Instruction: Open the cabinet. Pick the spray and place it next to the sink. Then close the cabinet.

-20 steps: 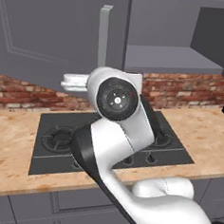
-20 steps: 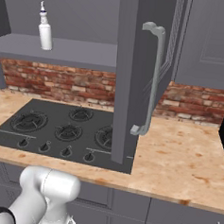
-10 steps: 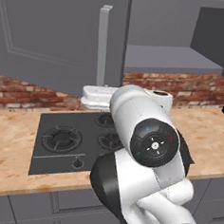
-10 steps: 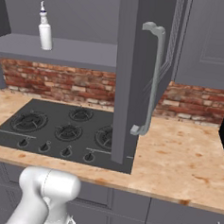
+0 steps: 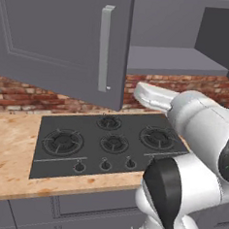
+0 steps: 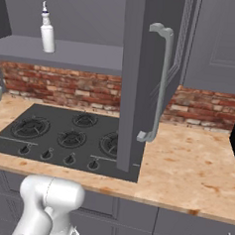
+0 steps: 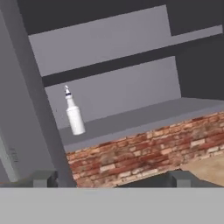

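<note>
Wall cabinet (image 6: 142, 81) doors swung open, spray bottle (image 7: 73, 113) upright on its bottom shelf, gripper (image 7: 111, 178) spread wide, empty, well short of it

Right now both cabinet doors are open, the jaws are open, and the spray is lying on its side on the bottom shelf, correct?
Not quite. The spray stands upright on the bottom shelf, as the right base view shows; the hand view agrees. The rest holds: both doors of the cabinet are open, and the gripper is open, holding nothing.
</note>
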You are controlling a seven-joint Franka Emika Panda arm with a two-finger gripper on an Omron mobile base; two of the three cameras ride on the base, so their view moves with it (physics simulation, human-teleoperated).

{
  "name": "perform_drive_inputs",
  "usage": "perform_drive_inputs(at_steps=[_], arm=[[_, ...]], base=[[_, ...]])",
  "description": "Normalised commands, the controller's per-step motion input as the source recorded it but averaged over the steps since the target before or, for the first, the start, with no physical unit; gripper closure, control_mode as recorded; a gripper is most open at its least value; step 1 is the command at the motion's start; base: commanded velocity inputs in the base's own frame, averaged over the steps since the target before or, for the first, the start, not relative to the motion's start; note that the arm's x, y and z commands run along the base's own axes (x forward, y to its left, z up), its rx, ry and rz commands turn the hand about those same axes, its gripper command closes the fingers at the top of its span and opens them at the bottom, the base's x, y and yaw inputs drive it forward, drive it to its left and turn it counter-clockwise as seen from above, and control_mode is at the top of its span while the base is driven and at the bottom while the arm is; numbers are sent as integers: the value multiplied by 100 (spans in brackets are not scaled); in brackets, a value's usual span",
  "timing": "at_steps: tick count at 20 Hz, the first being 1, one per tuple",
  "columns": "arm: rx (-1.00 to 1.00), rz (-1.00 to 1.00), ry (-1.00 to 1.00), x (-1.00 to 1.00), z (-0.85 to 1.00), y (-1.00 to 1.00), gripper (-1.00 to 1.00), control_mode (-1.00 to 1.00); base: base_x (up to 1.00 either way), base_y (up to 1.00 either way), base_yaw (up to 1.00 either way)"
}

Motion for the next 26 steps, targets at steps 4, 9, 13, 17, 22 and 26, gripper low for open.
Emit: perform_drive_inputs(at_steps=[4, 9, 13, 17, 22, 26], arm=[[27, -5, 0, 0, 26, -76, -100, -100], [21, -1, 0, 53, 18, -43, -100, -100], [21, 0, 0, 68, 0, -33, -100, -100], [20, 0, 0, 66, 0, -14, -100, -100], [19, 3, 0, 69, 0, -4, -100, -100], [18, 16, 7, 56, 0, 0, -100, -100]], base=[[0, 0, 0], [0, 0, 0], [0, 0, 0], [0, 0, 0], [0, 0, 0], [0, 0, 0]])
